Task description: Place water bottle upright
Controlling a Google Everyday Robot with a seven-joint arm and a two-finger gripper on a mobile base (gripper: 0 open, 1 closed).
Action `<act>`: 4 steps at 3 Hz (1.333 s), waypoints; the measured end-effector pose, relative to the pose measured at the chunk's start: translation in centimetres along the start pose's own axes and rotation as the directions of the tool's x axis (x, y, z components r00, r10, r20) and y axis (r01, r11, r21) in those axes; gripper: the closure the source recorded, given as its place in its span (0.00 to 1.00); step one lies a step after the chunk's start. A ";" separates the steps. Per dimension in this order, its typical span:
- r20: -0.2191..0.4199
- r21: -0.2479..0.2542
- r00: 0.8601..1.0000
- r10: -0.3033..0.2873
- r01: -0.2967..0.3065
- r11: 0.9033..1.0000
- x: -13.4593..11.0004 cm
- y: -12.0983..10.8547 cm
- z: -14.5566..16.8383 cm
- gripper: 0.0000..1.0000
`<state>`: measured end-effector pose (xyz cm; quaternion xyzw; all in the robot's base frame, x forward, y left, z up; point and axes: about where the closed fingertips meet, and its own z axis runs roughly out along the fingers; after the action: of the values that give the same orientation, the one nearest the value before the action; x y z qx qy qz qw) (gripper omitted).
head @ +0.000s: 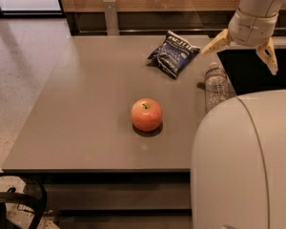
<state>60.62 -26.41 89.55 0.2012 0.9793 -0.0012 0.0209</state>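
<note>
The gripper (pixel 240 59) hangs in the upper right of the view, above the far right edge of the surface (pixel 86 109). Its two tan fingers (pixel 215 43) are spread wide with nothing between them.

The water bottle (pixel 215 87) is on the surface at its right edge, below the gripper and a little to the camera's left of the midpoint between the fingers. It sits closer to the left-hand finger than to the other. No finger touches it, and there is clear space between the fingertips and the bottle's top.

Its long axis runs up and down in the view, with the reddish label band near the upper end. The robot's white body (pixel 248 166) hides the lower end. It looks to be lying on its side with its length pointing away from the camera, but with the base covered it could instead be standing.

A red apple (pixel 146 114) sits well apart from the bottle toward the middle of the surface. A dark blue chip bag (pixel 173 57) lies near the far edge, to the left of the bottle.

If the bottle is upright, I judge the placing done and the gripper only needs to lift clear. If it is lying down, the open fingers would have to drop and close across its ribbed middle
</note>
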 end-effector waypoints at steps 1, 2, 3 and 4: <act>-0.004 -0.016 0.999 -0.037 0.037 0.999 0.1 1.1 0.6 0.00; -0.011 -0.019 0.997 -0.073 0.072 0.997 -0.1 1.8 1.9 0.00; -0.024 -0.025 0.997 -0.079 0.078 0.997 -0.3 1.9 3.2 0.00; -0.035 -0.043 0.996 -0.088 0.086 0.995 -0.5 2.0 4.3 0.00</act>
<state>62.02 -24.78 85.25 0.1580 0.9872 0.0219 0.0072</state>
